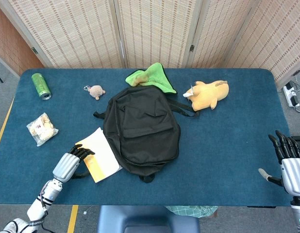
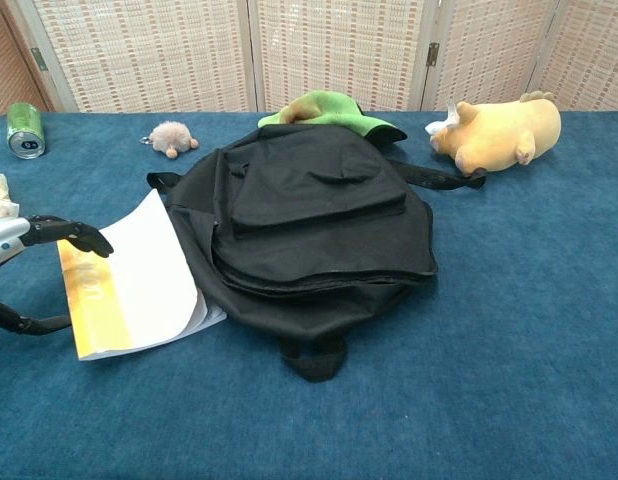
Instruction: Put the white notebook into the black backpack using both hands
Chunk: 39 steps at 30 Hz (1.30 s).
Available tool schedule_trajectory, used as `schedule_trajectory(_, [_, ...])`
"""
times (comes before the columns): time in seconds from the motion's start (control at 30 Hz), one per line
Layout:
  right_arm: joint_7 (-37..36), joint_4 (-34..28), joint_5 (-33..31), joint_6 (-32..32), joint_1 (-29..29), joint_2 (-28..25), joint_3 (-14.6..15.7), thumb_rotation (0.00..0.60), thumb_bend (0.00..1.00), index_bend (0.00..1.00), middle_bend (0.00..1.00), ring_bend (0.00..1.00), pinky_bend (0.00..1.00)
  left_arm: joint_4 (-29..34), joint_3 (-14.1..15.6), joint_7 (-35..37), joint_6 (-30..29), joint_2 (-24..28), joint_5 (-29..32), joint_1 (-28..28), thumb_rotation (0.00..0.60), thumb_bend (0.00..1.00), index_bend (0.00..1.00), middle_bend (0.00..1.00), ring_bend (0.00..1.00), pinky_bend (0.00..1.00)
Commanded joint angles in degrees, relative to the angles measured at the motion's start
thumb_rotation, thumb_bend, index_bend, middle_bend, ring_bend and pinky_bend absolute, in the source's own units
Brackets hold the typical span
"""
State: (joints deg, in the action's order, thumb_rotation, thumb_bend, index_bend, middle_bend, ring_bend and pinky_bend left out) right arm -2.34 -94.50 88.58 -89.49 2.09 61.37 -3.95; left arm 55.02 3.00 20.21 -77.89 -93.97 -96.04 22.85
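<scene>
The black backpack lies flat in the middle of the blue table. The white notebook, with a yellow band along its spine, sits at the backpack's left front side, and its right edge is tucked against or under the bag's rim. My left hand grips the notebook's left edge, fingers over the top and thumb low beside it; that side looks raised. My right hand hovers open at the table's right front edge, far from the bag, and shows only in the head view.
A green can and a snack bag lie at the left. A small plush keychain, a green cloth and a yellow plush toy sit behind the backpack.
</scene>
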Motion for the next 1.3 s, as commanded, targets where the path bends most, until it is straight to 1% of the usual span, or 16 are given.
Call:
schedule_trajectory(0.03, [-0.19,0.17,-0.1,-0.02,-0.05,0.01,-0.03,0.6,0.01,0.0,0.01,0.03,0.06,-0.39,-0.28,1.88,0.1,-0.91,0.25,0.42,0.6,0.28,0.32,0.33,0.29,0.18])
schedule_trajectory(0.17, [-0.62,0.41,-0.13,-0.03,-0.11,-0.05,-0.03,0.6,0.01,0.0,0.01,0.03,0.06,-1.63,-0.11,4.86,-0.65,-1.92,-0.92,1.44,0.6,0.31,0.32,0.33,0.29,0.18])
schedule_trajectory(0.37, [-1.21,0.76,-0.17,0.06,-0.17,-0.01,0.04,0.6,0.01,0.0,0.01,0.03,0.06,-2.96,-0.34,5.99,-0.53,-3.37,-1.2,2.63,0.6,0.34,0.33,0.34,0.29,0.18])
schedule_trajectory(0.5, [-1.64,1.07,-0.29,0.01,-0.24,0.11,0.0,0.6,0.01,0.0,0.01,0.03,0.06,-3.12,-0.57,7.37,-0.33,-4.21,-0.95,3.17,0.6,0.4,0.34,0.35,0.31,0.19])
schedule_trajectory(0.6, [-1.79,1.27,-0.28,0.08,-0.2,0.18,-0.01,0.6,0.01,0.0,0.01,0.03,0.06,-3.78,-0.55,7.21,-0.25,-4.85,-1.11,3.62,0.6,0.47,0.35,0.35,0.31,0.2])
schedule_trajectory(0.73, [-2.01,1.36,-0.27,0.12,-0.14,0.2,-0.08,0.6,0.01,0.0,0.01,0.03,0.06,-4.54,-0.82,6.55,-0.43,-5.82,-0.91,3.92,0.6,0.5,0.37,0.36,0.32,0.2])
schedule_trajectory(0.83, [-2.2,1.51,-0.39,0.26,-0.13,0.26,-0.06,0.6,0.01,0.0,0.01,0.03,0.06,-4.82,-1.16,7.02,-0.63,-6.56,-0.5,4.04,0.6,0.5,0.37,0.36,0.34,0.2])
schedule_trajectory(1.03, [-2.57,1.69,-0.51,0.21,-0.18,0.3,-0.14,0.6,0.01,0.0,0.01,0.03,0.06,-5.63,-1.9,7.03,-1.61,-7.85,-0.24,4.54,0.6,0.5,0.43,0.38,0.36,0.21])
schedule_trajectory(1.3, [-2.92,1.92,-0.82,0.3,-0.18,0.41,-0.28,0.6,0.01,0.0,0.01,0.03,0.06,-5.92,-2.71,6.15,-1.86,-8.8,0.44,5.17,0.6,0.37,0.43,0.38,0.37,0.21])
